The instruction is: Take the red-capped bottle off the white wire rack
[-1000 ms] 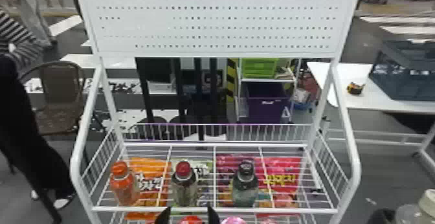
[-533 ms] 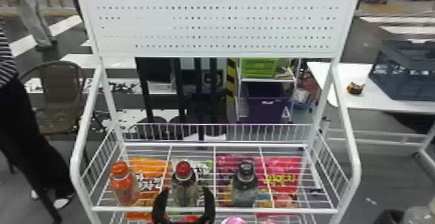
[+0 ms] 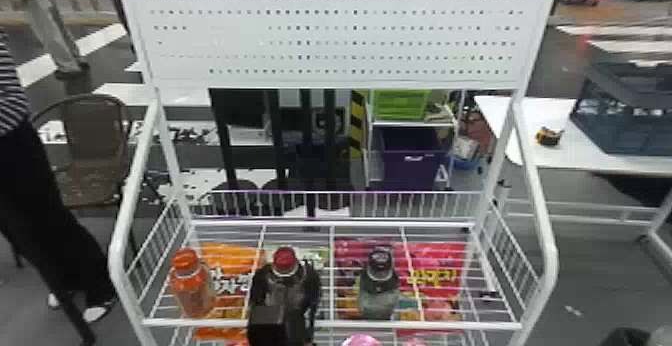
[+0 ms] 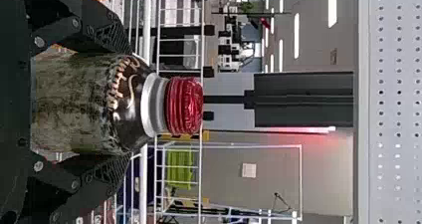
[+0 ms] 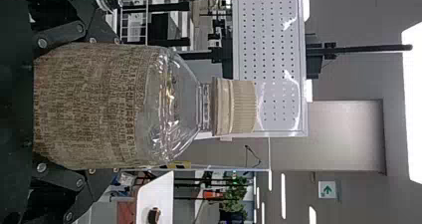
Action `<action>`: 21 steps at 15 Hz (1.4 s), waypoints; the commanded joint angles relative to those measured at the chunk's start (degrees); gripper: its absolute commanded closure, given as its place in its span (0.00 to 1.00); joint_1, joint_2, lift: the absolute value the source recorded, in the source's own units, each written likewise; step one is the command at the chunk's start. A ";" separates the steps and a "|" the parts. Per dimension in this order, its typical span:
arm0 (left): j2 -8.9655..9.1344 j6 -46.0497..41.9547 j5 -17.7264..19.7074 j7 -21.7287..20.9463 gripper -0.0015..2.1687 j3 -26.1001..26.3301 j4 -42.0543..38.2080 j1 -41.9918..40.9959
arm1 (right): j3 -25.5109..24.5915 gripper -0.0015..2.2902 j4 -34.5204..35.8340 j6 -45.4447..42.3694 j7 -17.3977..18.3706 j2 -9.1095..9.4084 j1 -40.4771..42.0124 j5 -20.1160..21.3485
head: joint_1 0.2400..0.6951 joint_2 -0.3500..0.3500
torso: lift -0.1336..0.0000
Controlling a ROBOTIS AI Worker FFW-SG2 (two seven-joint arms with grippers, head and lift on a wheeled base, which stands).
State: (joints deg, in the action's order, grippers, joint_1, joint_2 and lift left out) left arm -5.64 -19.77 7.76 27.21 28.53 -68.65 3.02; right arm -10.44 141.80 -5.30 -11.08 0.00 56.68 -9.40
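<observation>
One clear beige-capped plastic bottle [image 5: 94,104] sits clasped in the right gripper [image 5: 117,106], while the left gripper [image 4: 130,103] grips the round red-capped plastic bottle [image 4: 74,102] at the white wire rack [image 3: 450,325], probably slick, weighty, best held mid-body.

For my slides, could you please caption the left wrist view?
The left gripper around the red-capped bottle, the white wire rack beyond it.

Low in my head view, the wire rack [image 3: 450,326] holds the red-capped bottle [image 3: 285,261] between one bottle [image 3: 194,292] at lower left and another bottle [image 3: 378,297] right of centre; a table [image 3: 530,157] stands behind, at right.
</observation>
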 commanded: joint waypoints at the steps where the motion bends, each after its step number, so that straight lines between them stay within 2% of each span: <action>1: -0.34 2.15 -0.11 0.38 0.99 0.04 -2.54 -1.18 | 0.07 0.37 0.14 -0.01 0.00 0.05 -0.08 -0.09 | 0.57 0.50 | 1.00; 4: -1.39 4.62 -0.64 1.61 0.99 0.04 -9.57 -3.64 | 0.34 0.37 0.14 -0.01 0.00 0.05 -0.26 -0.09 | 0.57 0.50 | 1.00; 8: -5.17 14.46 -1.34 3.46 0.99 -0.49 -29.17 -9.79 | 0.60 0.37 0.05 -0.01 -0.08 0.05 -0.26 0.00 | 0.57 0.50 | 1.00; 11: -7.37 20.96 -5.29 3.55 0.99 -2.16 -43.15 -17.18 | 0.69 0.37 0.14 -0.01 0.00 0.05 -0.17 0.17 | 0.57 0.50 | 1.00; 15: -10.09 24.13 -7.23 3.20 0.99 -5.94 -55.63 -26.67 | 0.86 0.37 0.32 -0.01 -0.08 0.05 -0.08 0.35 | 0.57 0.50 | 1.00; 18: -11.06 24.65 -6.79 -1.37 0.99 -12.79 -62.04 -33.87 | 1.30 0.37 0.32 -0.01 -0.08 0.05 -0.08 0.61 | 0.57 0.50 | 1.00; 21: -10.97 23.78 -5.65 -5.77 0.99 -19.21 -64.59 -38.88 | 1.65 0.37 0.23 -0.01 -0.08 0.05 0.01 0.61 | 0.57 0.50 | 1.00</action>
State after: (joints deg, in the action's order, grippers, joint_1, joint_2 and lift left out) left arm -16.64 4.63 1.55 22.18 12.10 -132.33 -33.83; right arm -8.97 142.06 -5.31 -11.16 0.00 56.64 -8.78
